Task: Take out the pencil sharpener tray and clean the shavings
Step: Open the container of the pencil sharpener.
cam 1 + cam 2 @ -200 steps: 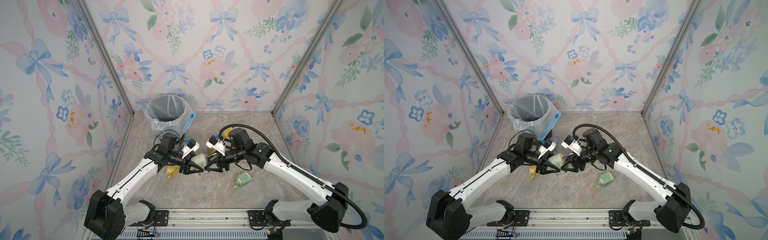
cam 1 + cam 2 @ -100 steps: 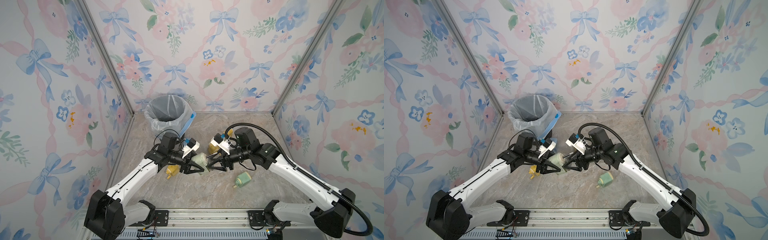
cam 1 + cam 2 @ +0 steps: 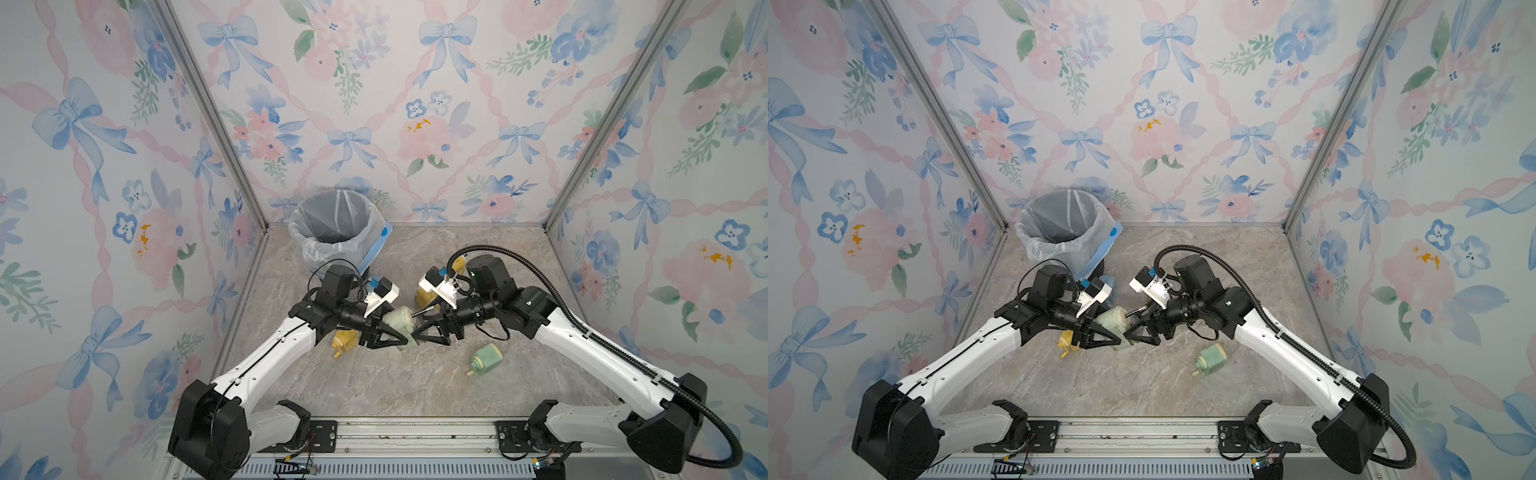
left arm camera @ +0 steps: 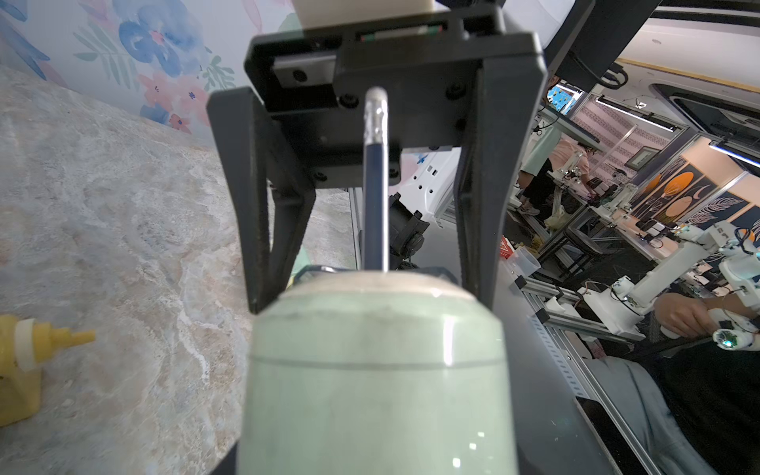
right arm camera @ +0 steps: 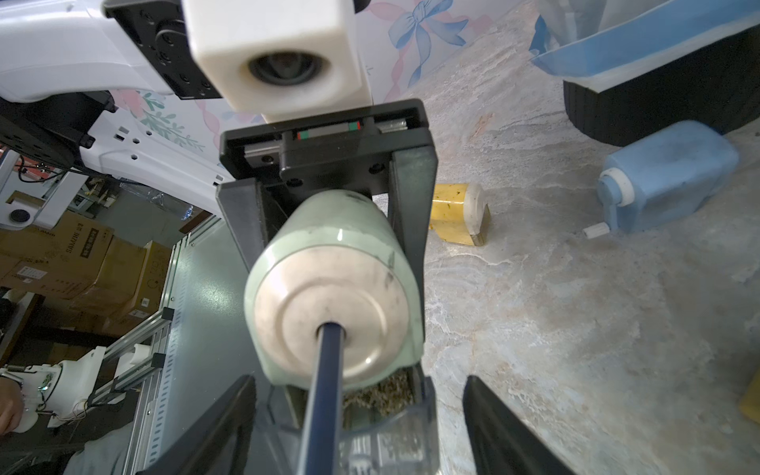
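Marble tabletop (image 3: 395, 386) (tray (image 5: 386, 440) partly cropped)

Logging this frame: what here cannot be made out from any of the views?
- Clear tray: its near end runs off the picture's edge in the right wrist view. In both top views the right gripper covers most of it, so how far out it sits is unknown.
- Pencil tip: buried inside the green sharpener in every view.
- Bin contents: too dim and small in both top views.
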{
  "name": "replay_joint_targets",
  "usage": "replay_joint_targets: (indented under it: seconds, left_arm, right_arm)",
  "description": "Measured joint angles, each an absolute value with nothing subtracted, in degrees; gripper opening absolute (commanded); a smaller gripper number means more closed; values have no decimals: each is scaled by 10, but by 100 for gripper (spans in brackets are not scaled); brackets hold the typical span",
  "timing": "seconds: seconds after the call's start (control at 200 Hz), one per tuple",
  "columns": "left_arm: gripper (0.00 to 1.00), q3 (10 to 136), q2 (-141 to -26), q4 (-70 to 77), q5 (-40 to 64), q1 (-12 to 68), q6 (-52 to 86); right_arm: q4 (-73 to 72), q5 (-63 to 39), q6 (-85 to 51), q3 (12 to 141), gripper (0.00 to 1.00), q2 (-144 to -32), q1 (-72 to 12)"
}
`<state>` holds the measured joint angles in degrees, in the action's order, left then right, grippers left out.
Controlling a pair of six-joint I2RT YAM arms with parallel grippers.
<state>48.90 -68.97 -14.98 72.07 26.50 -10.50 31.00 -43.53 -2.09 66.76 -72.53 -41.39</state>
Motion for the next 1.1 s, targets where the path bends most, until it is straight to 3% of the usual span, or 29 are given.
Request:
replay_joint_targets:
  seconds: [0.145,0.41,1.1]
  left_arm:
    - [0,489,-688,-150,718,264,-105]
    - [0,489,-688,-161,717,264,-100]
    - [0,491,-636,-164,716,219,-98]
  right_arm:
    - [310,-429,-21,667,75,-733,-418]
    - [308,-429,-3,667,54,-732,-422]
    - [309,-429,-9,667,48,-672,-370]
